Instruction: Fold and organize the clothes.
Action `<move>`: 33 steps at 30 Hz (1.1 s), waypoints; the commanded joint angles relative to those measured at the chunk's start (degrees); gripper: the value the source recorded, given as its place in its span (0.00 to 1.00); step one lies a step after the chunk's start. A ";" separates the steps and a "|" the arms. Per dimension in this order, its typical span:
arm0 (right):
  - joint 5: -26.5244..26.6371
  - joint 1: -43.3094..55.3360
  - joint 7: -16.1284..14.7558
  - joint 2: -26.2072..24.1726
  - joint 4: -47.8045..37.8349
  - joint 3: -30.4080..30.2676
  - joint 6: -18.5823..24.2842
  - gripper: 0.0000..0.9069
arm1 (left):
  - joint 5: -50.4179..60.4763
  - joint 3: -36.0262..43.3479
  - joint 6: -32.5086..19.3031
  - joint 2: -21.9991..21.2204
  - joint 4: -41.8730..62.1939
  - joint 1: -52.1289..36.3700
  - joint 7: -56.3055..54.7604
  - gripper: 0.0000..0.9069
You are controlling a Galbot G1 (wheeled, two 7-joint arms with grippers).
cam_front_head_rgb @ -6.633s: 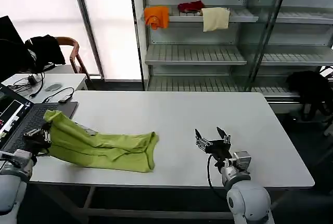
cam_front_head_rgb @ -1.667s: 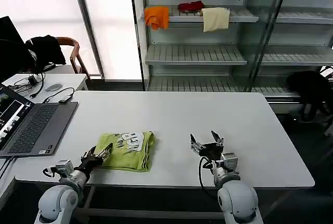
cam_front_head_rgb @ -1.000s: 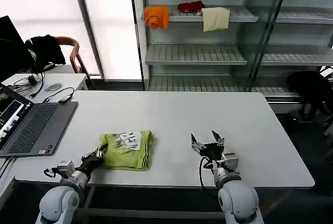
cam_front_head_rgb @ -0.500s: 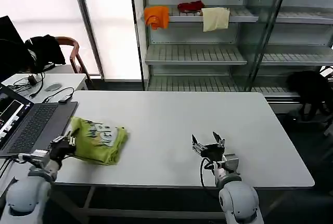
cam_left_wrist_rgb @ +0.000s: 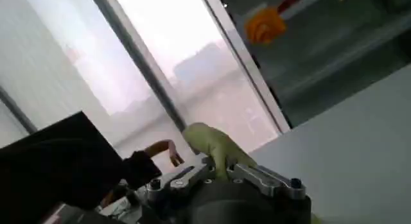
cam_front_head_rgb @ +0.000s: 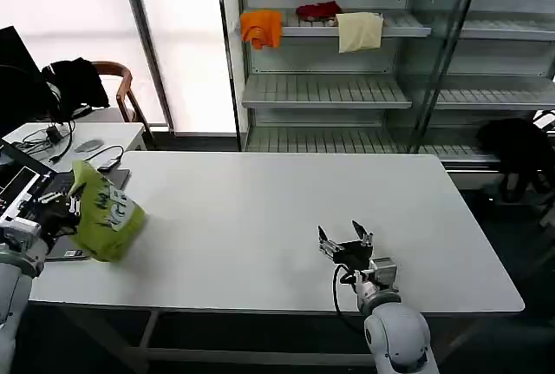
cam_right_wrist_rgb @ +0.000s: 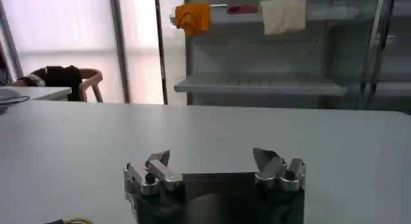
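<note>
Folded lime yellow-green cotton T-shirt with pale printed lettering (cam_front_head_rgb: 104, 211) lifted off the white rectangular table (cam_front_head_rgb: 286, 209), hanging as a compact bundle at the table's 9 o'clock edge, partly over the grey laptop (cam_front_head_rgb: 35, 196). Left gripper (cam_front_head_rgb: 54, 211) clenched on the bundle's 9 o'clock side; in left wrist view, green cloth (cam_left_wrist_rgb: 215, 147) pinched between the two metal fingers (cam_left_wrist_rgb: 183, 175). Gripped at one edge, probably so the folds hang together during carry instead of spilling open. Lettering side facing out toward 3 o'clock.

Right gripper (cam_front_head_rgb: 345, 241) parked low near the table's 6 o'clock edge, well apart from the shirt, jaws spread wide and empty; same in right wrist view (cam_right_wrist_rgb: 215, 171). Likely idle, kept out of the carry path.

Folding apparently done; placement step in hand. Destination not evident. Risk: single-edge grip, bundle may unfold or brush the laptop.

Orange, red and cream cloths on metal shelf (cam_front_head_rgb: 347, 31) at 12 o'clock, untouched.
</note>
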 commanded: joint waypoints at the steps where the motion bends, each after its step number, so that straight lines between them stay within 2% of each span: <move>1: 0.17 -1.11 -0.22 -0.74 -1.84 0.88 2.16 1.00 | 8.29 8.40 2.81 -0.63 -6.94 1.78 0.42 0.08; 4: 0.58 -1.95 -0.40 -1.30 -1.53 1.55 2.58 1.00 | 14.09 16.42 1.54 -5.13 -6.30 2.56 -0.84 0.09; 6: 0.80 -2.36 -0.40 -1.57 -1.24 1.94 2.68 1.00 | 16.76 21.24 1.43 -10.01 -4.90 2.04 -1.50 0.09; 10: 0.89 -2.92 -0.40 -1.78 -0.35 2.55 2.62 1.00 | 17.81 29.07 1.75 -16.77 -3.27 0.68 -4.57 0.09; 12: 0.83 -3.01 -0.35 -1.73 0.00 2.68 2.49 1.00 | 16.23 31.32 3.00 -18.72 -3.43 -0.17 -5.61 0.09; 18: 0.61 -2.60 -0.10 -1.07 1.10 2.41 1.73 1.00 | 9.72 36.96 8.21 -20.70 -4.77 -1.45 -9.69 0.09; 23: 0.41 -1.77 0.04 -0.74 1.68 1.78 0.70 1.00 | 5.61 39.72 8.40 -23.57 -3.70 -2.57 -13.78 0.10; 33: 0.74 -0.85 -0.23 -0.45 4.75 0.63 -2.28 1.00 | 0.95 44.81 8.52 -24.00 -2.59 -8.57 -16.05 0.22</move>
